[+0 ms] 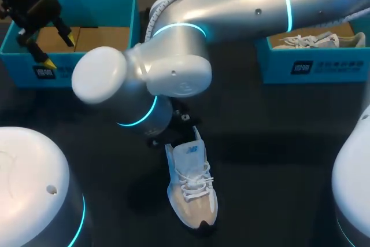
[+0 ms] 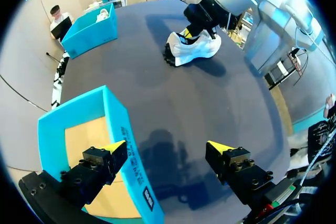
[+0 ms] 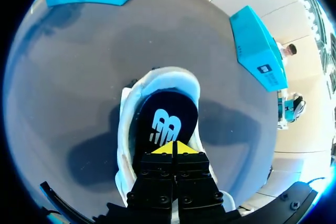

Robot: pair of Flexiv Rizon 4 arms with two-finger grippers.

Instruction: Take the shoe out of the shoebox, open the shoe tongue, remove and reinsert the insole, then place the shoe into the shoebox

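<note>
Across the table [image 1: 277, 143] the right arm [image 1: 243, 4] reaches past the middle. The shoebox [image 1: 20, 67] stands empty, the shoe [image 1: 193, 192] out at centre. The right gripper [image 3: 173, 148], tips pressed together, meets the insole [image 3: 165, 116] (seating it, I'd guess). The left gripper [image 2: 167, 146] hangs spread over the box.

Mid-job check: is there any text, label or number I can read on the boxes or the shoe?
No text here can be quoted.
On the left shoebox: a dark label with white print on the front wall, too blurred to read.
On the right shoebox: the same kind of label, also too blurred.
On the insole in the shoe: a white logo mark, no words or numbers.
On the tongue: a small mark, too small to read.
</note>
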